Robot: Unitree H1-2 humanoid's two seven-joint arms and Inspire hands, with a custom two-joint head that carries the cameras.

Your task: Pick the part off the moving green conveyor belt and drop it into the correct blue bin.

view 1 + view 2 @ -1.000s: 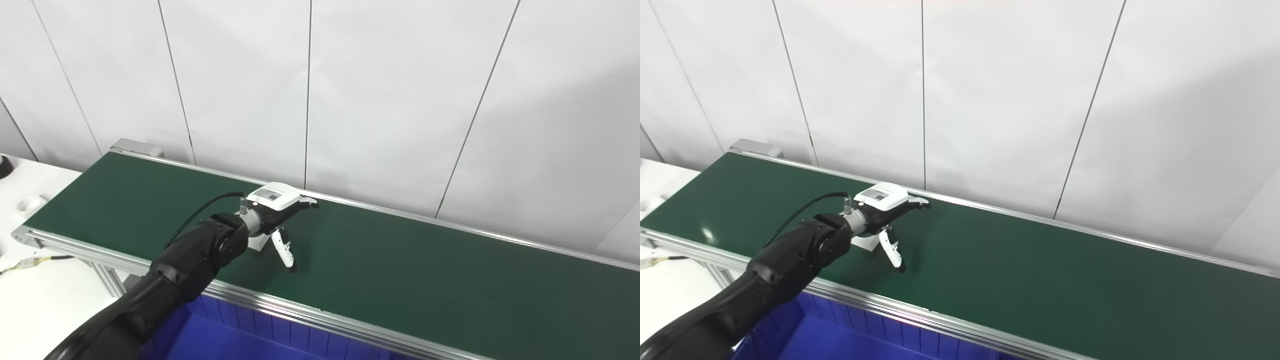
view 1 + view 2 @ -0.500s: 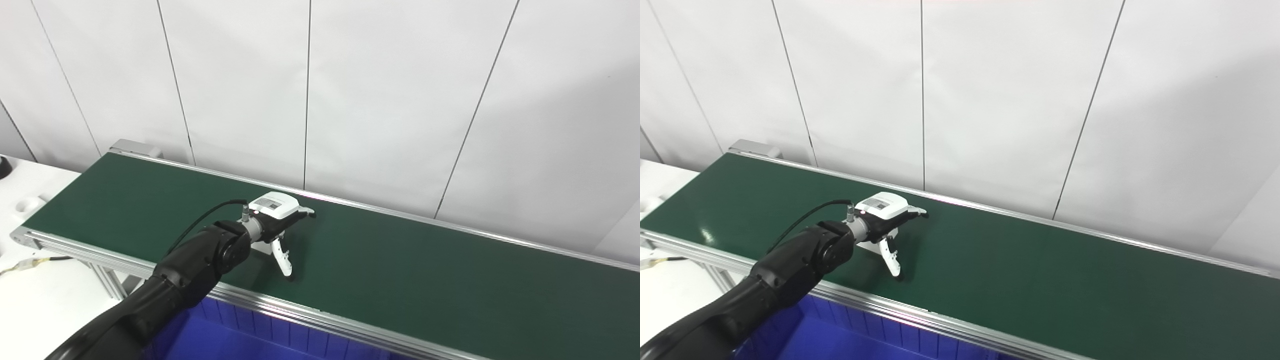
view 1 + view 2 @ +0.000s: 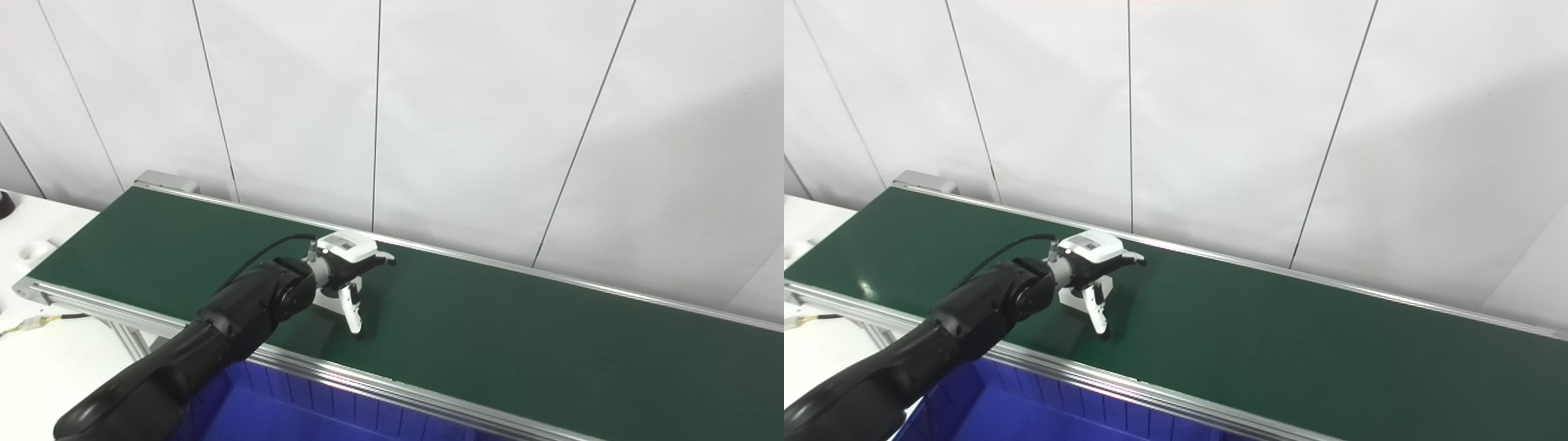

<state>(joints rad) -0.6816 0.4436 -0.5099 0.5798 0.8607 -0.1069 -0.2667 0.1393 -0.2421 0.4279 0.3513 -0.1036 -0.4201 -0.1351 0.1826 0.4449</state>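
1. Since a second ago our left hand (image 3: 346,269) has shifted a little to the right along the belt and dropped lower over the part; the camera has not moved.
2. Far left: one white table (image 3: 37,343), off the belt's end, nothing there we need.
3. One green belt (image 3: 520,331) runs left to right; apart from the part under our hand, we see nothing else on it.
4. One white part (image 3: 1072,297) sits on the belt, directly under the left hand's palm and mostly hidden by it.
5. Left hand state: fingers spread wide, thumb pointing down to the belt beside the part, the rest reaching toward the far rail. No grip on the part that we can see.
6. Right hand: not in view.
7. One blue bin (image 3: 986,410) visible below the belt's near rail, at bottom left.
8. Progress, as we judge it: reach done. Grasp, lift and drop into the bin remain.
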